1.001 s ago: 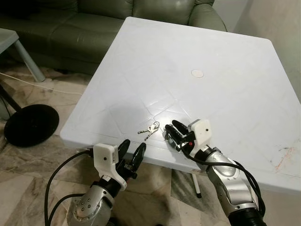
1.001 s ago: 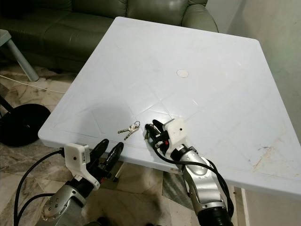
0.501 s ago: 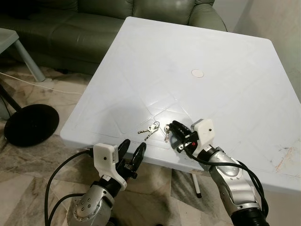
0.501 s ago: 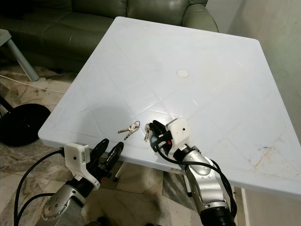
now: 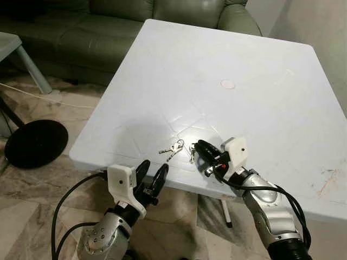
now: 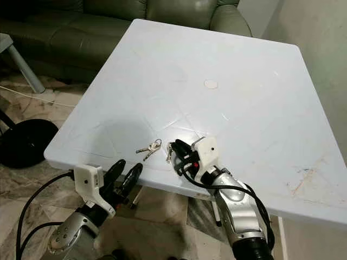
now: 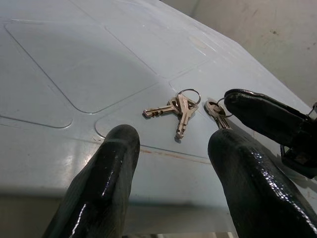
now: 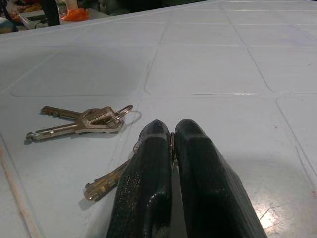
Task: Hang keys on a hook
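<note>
Black fingers of the right gripper (image 8: 171,136) are pressed together, pinching a small silver key (image 8: 106,184) whose head is hidden between them. A second bunch of silver keys on a ring (image 5: 172,148) lies just beside it on the white plastic table (image 5: 260,59). At the table's near edge, the left gripper (image 5: 151,176) hovers with fingers spread.
</note>
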{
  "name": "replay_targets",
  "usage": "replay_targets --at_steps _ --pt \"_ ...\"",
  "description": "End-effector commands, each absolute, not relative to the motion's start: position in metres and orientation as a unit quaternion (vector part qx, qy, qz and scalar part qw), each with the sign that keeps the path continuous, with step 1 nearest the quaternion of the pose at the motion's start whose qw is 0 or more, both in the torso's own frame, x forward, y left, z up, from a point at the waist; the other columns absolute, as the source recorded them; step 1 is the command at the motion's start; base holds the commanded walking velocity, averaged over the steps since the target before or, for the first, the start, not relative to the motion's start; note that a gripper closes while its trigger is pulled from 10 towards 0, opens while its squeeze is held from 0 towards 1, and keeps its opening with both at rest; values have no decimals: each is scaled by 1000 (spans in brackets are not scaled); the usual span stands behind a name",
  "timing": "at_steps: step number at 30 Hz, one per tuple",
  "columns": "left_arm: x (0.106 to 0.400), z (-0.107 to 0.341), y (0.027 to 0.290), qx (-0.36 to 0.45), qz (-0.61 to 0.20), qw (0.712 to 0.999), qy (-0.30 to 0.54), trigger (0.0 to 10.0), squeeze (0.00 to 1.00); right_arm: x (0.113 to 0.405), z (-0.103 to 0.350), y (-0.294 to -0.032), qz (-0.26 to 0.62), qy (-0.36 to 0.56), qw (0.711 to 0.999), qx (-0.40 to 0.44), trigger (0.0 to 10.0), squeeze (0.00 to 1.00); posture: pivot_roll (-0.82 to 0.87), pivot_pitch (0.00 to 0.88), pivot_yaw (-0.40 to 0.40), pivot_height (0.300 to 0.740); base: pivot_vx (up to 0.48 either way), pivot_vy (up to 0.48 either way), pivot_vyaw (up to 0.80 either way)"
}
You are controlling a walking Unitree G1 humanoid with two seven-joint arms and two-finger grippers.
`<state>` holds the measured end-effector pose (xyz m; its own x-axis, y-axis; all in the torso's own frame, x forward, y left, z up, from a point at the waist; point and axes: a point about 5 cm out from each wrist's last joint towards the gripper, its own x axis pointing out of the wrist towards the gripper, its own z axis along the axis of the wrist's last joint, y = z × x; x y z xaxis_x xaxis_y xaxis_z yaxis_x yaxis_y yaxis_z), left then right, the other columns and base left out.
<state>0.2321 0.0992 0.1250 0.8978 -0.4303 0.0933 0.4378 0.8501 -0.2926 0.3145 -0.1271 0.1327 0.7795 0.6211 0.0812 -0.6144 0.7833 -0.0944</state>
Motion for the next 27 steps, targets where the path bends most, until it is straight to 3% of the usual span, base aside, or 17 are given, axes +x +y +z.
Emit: replay_targets --at_steps 1,13,14,16,17,27 --pt "231 123 98 -158 -222 962 -3 10000 0 314 129 -130 328 -48 943 -38 10000 0 140 242 -92 740 0 0 0" --pt "232 124 98 -163 -222 961 -4 10000 0 314 127 -130 322 -49 944 -44 10000 0 140 242 -93 740 0 0 0" --pt "232 124 98 -163 -222 961 -5 10000 0 314 127 -130 322 -50 944 -43 8353 0 140 242 -93 740 0 0 0" --pt "232 124 98 -164 -222 961 -4 10000 0 314 128 -131 322 -51 944 -43 8275 0 140 242 -93 740 0 0 0" --pt "231 124 98 -164 -222 961 -4 10000 0 314 128 -131 323 -49 944 -43 10000 0 140 243 -93 740 0 0 0" --pt "232 124 97 -166 -223 961 -3 10000 0 315 127 -134 324 -49 944 -43 10000 0 140 243 -94 740 0 0 0"
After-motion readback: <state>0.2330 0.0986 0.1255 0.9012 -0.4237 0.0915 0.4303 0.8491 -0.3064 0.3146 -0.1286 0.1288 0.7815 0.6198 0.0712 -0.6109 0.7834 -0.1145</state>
